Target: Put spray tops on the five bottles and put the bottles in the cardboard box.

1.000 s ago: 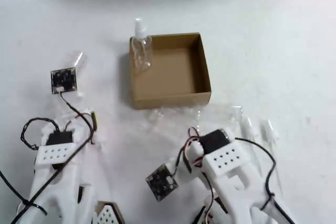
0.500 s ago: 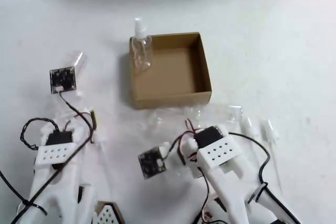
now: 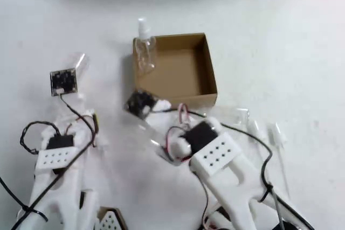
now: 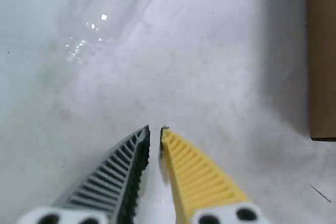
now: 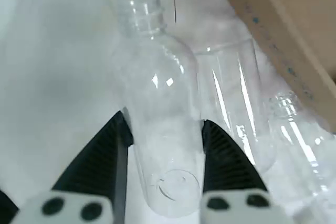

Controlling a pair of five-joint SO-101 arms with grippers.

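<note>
The open cardboard box (image 3: 209,68) sits mid-table. A clear bottle with a white spray top (image 3: 144,47) stands upright at its far left corner. Several capless clear bottles (image 5: 236,103) lie by the box's front wall (image 5: 273,40). My right gripper (image 5: 165,119) is open, with a black finger on each side of one lying bottle (image 5: 157,108). From above, this gripper (image 3: 141,104) is at the box's front left corner. My left gripper (image 4: 156,129) is shut on nothing, low over the table, just short of another lying clear bottle (image 4: 113,3). From above, the left gripper (image 3: 64,82) is left of the box.
Loose white spray tops (image 3: 253,127) lie on the table right of the right arm, in front of the box. The table's far edge runs along the back. The box's side (image 4: 323,51) is close beside the left gripper.
The right arm swung left and away from the front edge, bringing its gripper from near the front up to the box's front left corner, over the lying bottles. The left arm stayed still.
</note>
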